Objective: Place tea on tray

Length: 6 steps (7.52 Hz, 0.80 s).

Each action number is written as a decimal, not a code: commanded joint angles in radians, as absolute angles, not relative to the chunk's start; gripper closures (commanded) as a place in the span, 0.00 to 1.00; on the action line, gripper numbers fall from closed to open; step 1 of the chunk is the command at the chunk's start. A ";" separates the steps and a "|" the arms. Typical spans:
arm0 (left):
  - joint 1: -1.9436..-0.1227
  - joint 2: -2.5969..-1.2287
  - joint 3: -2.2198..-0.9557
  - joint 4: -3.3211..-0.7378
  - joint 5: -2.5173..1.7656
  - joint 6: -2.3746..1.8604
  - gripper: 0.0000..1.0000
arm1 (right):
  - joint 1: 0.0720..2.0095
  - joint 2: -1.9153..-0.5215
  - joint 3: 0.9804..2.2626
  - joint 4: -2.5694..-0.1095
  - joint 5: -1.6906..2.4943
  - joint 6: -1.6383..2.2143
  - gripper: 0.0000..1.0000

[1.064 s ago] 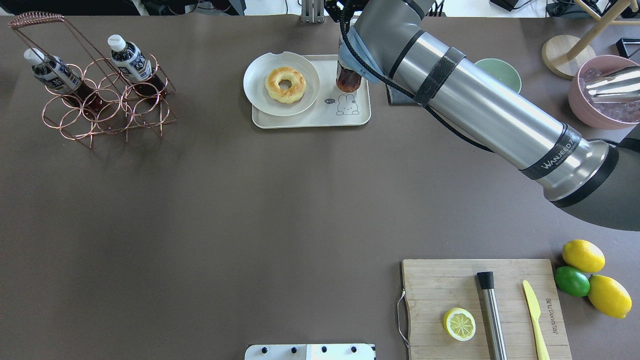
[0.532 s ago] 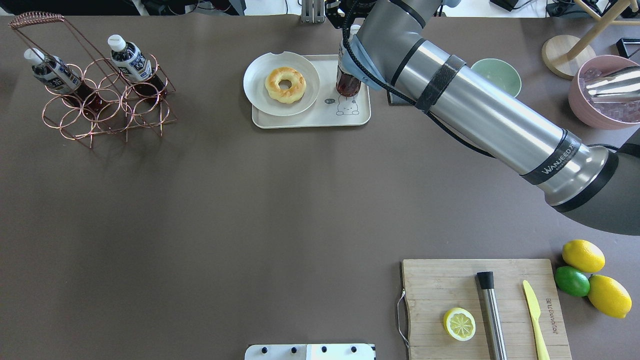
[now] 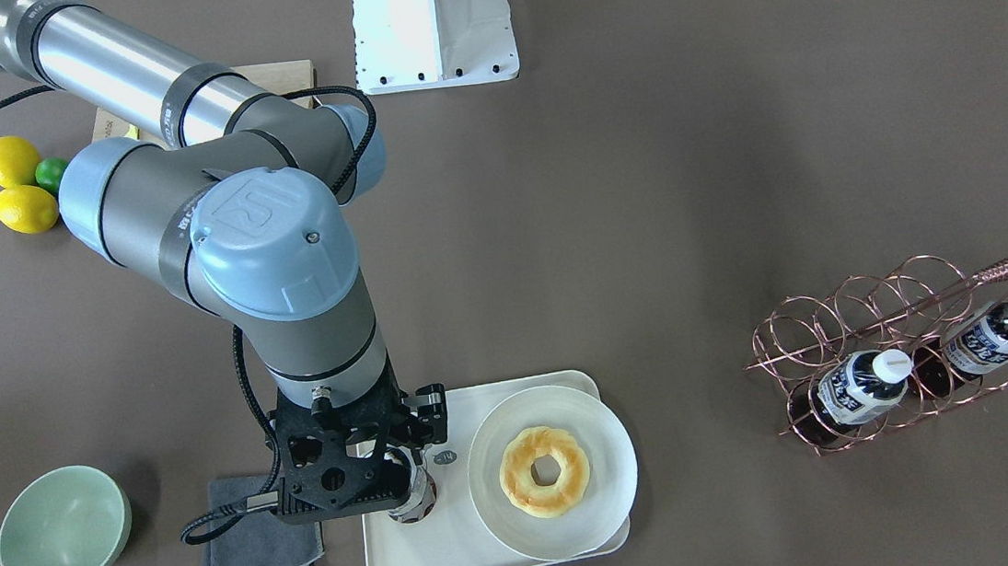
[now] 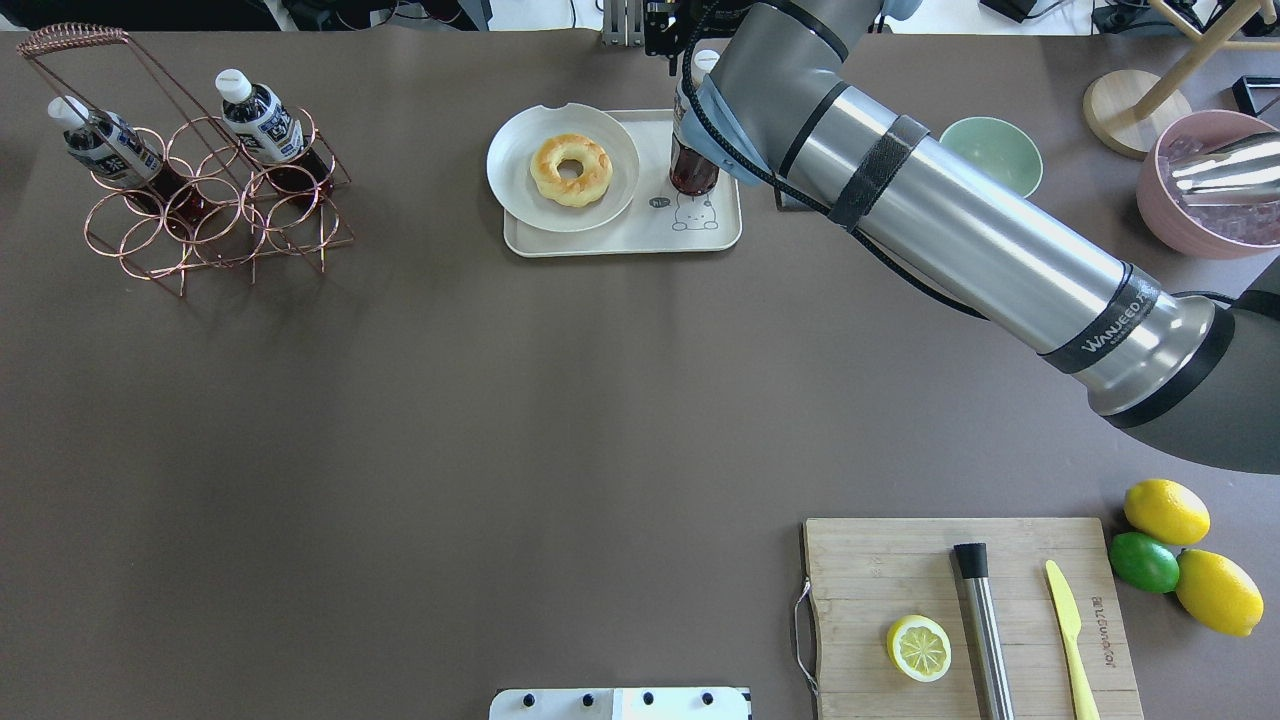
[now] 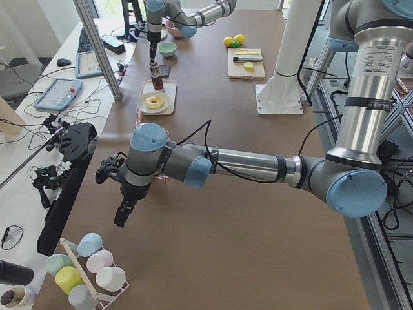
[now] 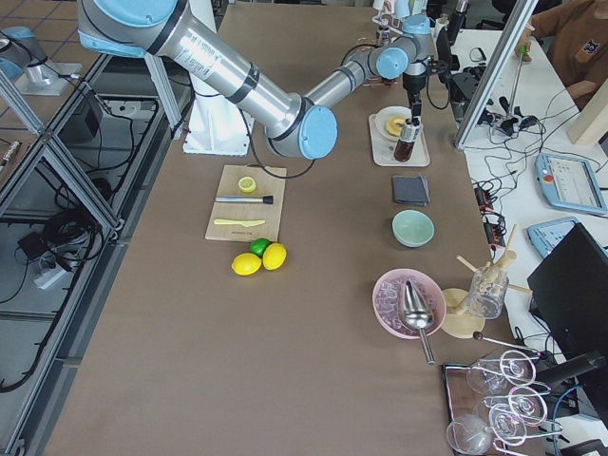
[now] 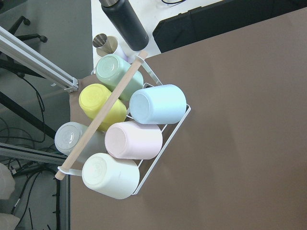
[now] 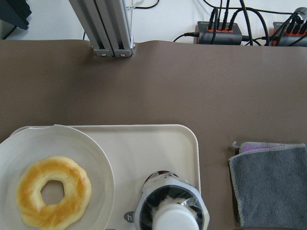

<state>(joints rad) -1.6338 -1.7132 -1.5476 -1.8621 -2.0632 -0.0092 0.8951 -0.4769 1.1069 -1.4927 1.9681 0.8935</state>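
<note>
Three bottles are shown; which is the tea, and where is it found? (student)

The tea is the bottle stood upright on the tray, on the bare part just beside the plate on which the doughnut is carried; bottle and plate do not touch. The two spare bottles are held tilted in the copper wire rack, well apart from the tray. (legend)

How is the tea placed relative to the grippers? (student)

The right gripper is positioned directly over the white cap, so the tea lies straight below it. The bottle's long axis is vertical and in line with the wrist, and the cap is seen end-on in the right wrist view. No fingers are shown there and they are hidden elsewhere, so it cannot be told whether the jaws are parted or closed on the bottle. The left gripper is seen only from the table's end, near a rack of cups and far from the tray; its state likewise cannot be told. The right arm is much the nearer. (legend)

What is called for next? (student)

The placing is judged done or nearly so. A straight lift along the bottle's axis is called for, since by any sideways drift the bottle could be tipped toward the plate (legend)
</note>
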 commanded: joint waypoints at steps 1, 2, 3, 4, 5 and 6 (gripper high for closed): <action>-1.634 -1.713 -1.548 -1.862 -2.063 -0.008 0.03 | 0.934 -0.474 1.191 -1.512 1.992 0.923 0.00; -1.635 -1.713 -1.551 -1.862 -2.063 -0.008 0.03 | 0.966 -0.474 1.250 -1.587 2.046 0.923 0.00; -1.635 -1.713 -1.551 -1.862 -2.063 -0.006 0.03 | 0.994 -0.477 1.329 -1.668 2.058 0.916 0.00; -1.635 -1.712 -1.554 -1.862 -2.063 -0.006 0.03 | 1.017 -0.489 1.400 -1.752 2.097 0.913 0.00; -1.635 -1.710 -1.560 -1.862 -2.063 -0.009 0.03 | 1.049 -0.501 1.464 -1.866 2.100 0.919 0.00; -1.635 -1.707 -1.562 -1.864 -2.063 -0.012 0.03 | 1.090 -0.591 1.597 -1.959 2.105 0.899 0.00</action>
<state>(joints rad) -1.6351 -1.7113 -1.5566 -1.8623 -2.0632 -0.0079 1.0279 -0.4966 1.4182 -1.7916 2.0889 0.9159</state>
